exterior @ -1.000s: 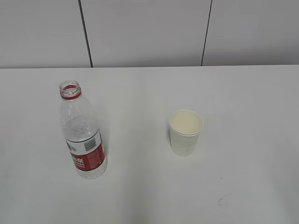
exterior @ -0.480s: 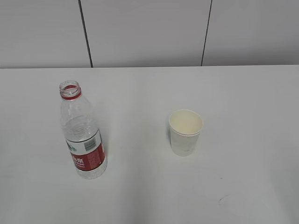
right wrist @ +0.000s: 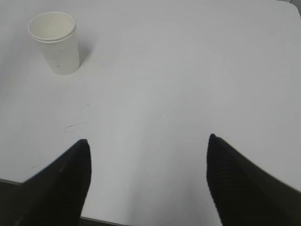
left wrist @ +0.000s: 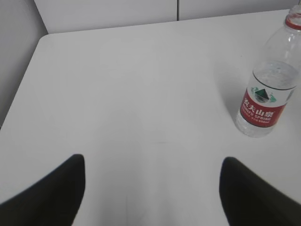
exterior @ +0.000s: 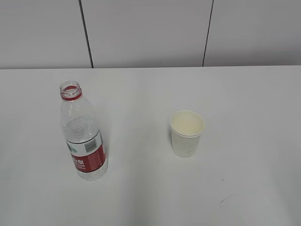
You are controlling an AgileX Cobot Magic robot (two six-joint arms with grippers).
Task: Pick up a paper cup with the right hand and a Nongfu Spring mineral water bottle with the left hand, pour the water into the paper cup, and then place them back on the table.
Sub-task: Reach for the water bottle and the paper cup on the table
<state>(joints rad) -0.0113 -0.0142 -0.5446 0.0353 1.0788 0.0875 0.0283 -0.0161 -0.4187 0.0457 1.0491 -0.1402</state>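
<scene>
Exterior view: the Nongfu Spring mineral water bottle (exterior: 83,134) stands upright and uncapped toward the left side of the table (exterior: 244,94), with the paper cup (exterior: 186,133) upright well apart to its right, nearer the middle; each sits on the side of the arm meant to take it, so neither of my arms should need to cross the other. Neither arm appears here. The water (exterior: 82,128) reaches roughly to the top of the label, which I judge leaves room to tilt the bottle without an early spill. Left wrist view: my left hand (left wrist: 150,188) is spread wide and empty, its two dark fingertips framing bare tabletop near the table's left edge; the bottle stands ahead and off to the right, well clear of the jaws, so a swing toward it is called for before any closing. Right wrist view: my right hand (right wrist: 148,181) is likewise wide open and holds nothing, poised over the near edge of the table; the cup stands at the far left, well apart, mouth up and ready to be gripped around its wall.
</scene>
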